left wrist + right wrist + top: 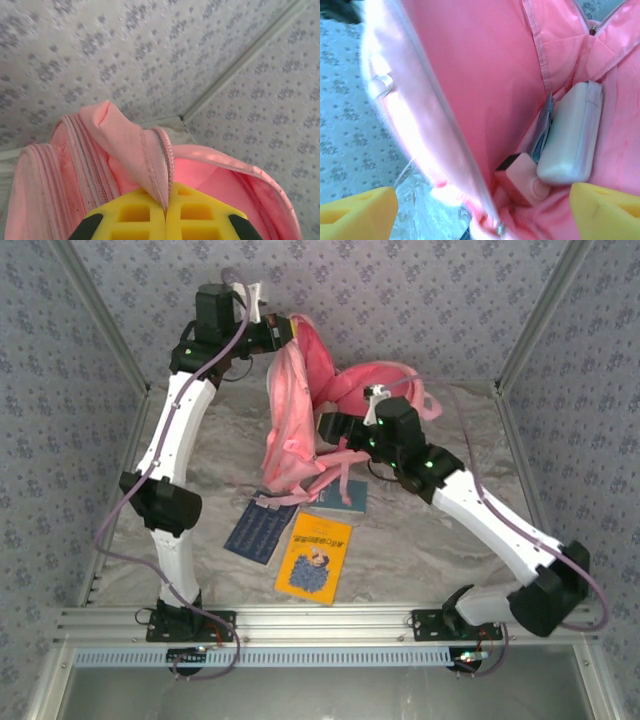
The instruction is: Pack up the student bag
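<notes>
Your left gripper (pixel 165 214) is clamped on the zipper rim of the student bag (pixel 290 430), lifting it above the far middle of the table (pixel 420 545). Your right gripper (pixel 482 210) has its fingers spread wide at the bag's mouth, and a white case (pixel 572 135) lies inside.

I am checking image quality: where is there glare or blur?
Right wrist: glare washes out the left edge of the backpack, while the white case inside is clear. Left wrist: the patterned wall looks slightly blurred. Top external: even light, no strong glare.
</notes>
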### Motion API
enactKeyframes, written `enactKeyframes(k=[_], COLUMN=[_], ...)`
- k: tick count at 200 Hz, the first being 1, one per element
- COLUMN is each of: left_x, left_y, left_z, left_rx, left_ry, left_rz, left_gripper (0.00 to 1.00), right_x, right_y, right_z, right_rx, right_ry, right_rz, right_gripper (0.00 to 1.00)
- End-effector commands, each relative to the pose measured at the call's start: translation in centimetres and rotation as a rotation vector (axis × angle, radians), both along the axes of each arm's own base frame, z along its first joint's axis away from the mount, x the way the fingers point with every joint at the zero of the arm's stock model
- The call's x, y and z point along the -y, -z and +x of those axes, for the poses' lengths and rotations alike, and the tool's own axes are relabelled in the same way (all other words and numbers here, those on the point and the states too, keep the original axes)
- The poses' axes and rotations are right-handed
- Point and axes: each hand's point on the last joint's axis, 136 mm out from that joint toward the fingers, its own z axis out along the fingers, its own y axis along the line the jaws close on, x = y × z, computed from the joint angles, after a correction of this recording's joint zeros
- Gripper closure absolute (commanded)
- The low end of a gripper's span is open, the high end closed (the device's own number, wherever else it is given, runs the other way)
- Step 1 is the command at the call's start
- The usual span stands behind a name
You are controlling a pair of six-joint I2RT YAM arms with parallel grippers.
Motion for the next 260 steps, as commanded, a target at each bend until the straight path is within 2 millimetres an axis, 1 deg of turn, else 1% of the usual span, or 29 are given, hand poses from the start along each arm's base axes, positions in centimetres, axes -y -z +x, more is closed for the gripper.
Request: enactKeyframes(k=[1,23,37,52,65,89,115,135,150,168,182,185,191,205,217,223,225,228,233,235,237,243,246,247,250,252,254,256,260], left_x=[-1.3,-1.3,-1.2,-0.5,0.9,4.1,7.0,8.4,8.5,8.2,8.4,8.4,8.5,8.4,8.3,8.1,8.0,8.0,7.9,7.8,7.7,7.1,6.6,6.6,6.2,6.1,5.8,5.7,5.2], left_y=[-4.5,-3.9,-3.1,-1.9,-0.9,2.3,6.6,9.2,9.8,9.3,8.2,8.6,8.5,8.6,9.1,9.9,9.7,10.4,10.2,10.7,10.4,12.0,11.9,12.7,12.7,13.5,13.6,14.4,14.9], left_z=[1.3,2.3,2.8,3.0,2.9,2.9,2.5,2.2,2.3,1.9,1.0,0.6,-0.1,-1.9,-3.5,-4.3,-4.5,-5.0,-5.7,-6.0,-6.3,-7.2,-7.7,-7.7,-8.2,-8.3,-8.8,-8.9,-9.6], left_rx=[0.157,0.161,0.151,0.118,0.101,0.088,0.025,-0.003,-0.047,-0.082,-0.096,-0.124,-0.144,-0.183,-0.213,-0.233,-0.228,-0.243,-0.225,-0.234,-0.223,-0.252,-0.250,-0.264,-0.264,-0.280,-0.285,-0.301,-0.316], left_ry=[-0.074,-0.092,-0.092,-0.067,-0.029,0.037,0.086,0.087,0.064,0.049,0.052,0.057,0.063,0.067,0.068,0.058,0.056,0.053,0.048,0.045,0.039,0.015,0.002,-0.003,-0.016,-0.024,-0.030,-0.035,-0.046], left_rz=[-0.042,-0.028,-0.021,-0.028,-0.026,0.029,0.113,0.185,0.183,0.161,0.132,0.138,0.139,0.163,0.186,0.192,0.186,0.185,0.157,0.153,0.138,0.116,0.095,0.096,0.078,0.072,0.061,0.059,0.048], left_gripper=[1.00,1.00,1.00,1.00,0.98,0.93,0.91,0.88,0.85,0.73,0.63,0.62,0.59,0.57,0.56,0.56,0.56,0.56,0.55,0.55,0.55,0.53,0.52,0.51,0.51,0.50,0.50,0.50,0.50], right_x=[1.5,2.7,3.4,3.7,4.1,5.4,7.0,7.4,7.7,8.1,8.0,7.9,7.9,7.9,7.9,7.8,7.8,7.7,7.8,7.8,7.8,8.0,8.1,8.1,8.2,8.2,8.2,8.3,8.3], right_y=[3.8,6.4,7.6,8.2,8.4,9.2,11.2,12.3,13.0,14.5,15.5,15.7,16.2,16.9,17.4,17.8,17.9,18.1,18.4,18.5,18.6,18.9,19.2,19.2,19.4,19.5,19.7,19.8,19.9], right_z=[-2.2,-3.6,-4.4,-5.3,-6.1,-6.9,-7.1,-7.4,-7.4,-7.8,-8.1,-8.2,-8.4,-8.6,-8.6,-8.7,-8.8,-8.9,-9.0,-9.0,-9.0,-9.0,-9.0,-9.0,-9.1,-9.1,-9.1,-9.1,-9.1], right_rx=[-0.050,-0.103,-0.121,-0.120,-0.112,-0.115,-0.171,-0.194,-0.218,-0.265,-0.290,-0.298,-0.315,-0.327,-0.332,-0.347,-0.354,-0.360,-0.367,-0.369,-0.372,-0.381,-0.387,-0.389,-0.395,-0.398,-0.402,-0.405,-0.409], right_ry=[-0.041,-0.034,-0.029,-0.042,-0.052,-0.030,0.018,0.029,0.054,0.065,0.052,0.047,0.041,0.038,0.038,0.035,0.033,0.029,0.026,0.027,0.026,0.032,0.035,0.036,0.037,0.039,0.040,0.041,0.042], right_rz=[-0.105,-0.141,-0.139,-0.133,-0.125,-0.145,-0.191,-0.213,-0.214,-0.226,-0.235,-0.235,-0.237,-0.244,-0.243,-0.238,-0.238,-0.237,-0.240,-0.241,-0.242,-0.252,-0.259,-0.260,-0.264,-0.267,-0.269,-0.271,-0.273], right_gripper=[0.11,0.12,0.12,0.12,0.11,0.11,0.12,0.12,0.12,0.13,0.14,0.14,0.14,0.14,0.14,0.15,0.15,0.15,0.15,0.15,0.15,0.15,0.15,0.15,0.16,0.16,0.16,0.16,0.16])
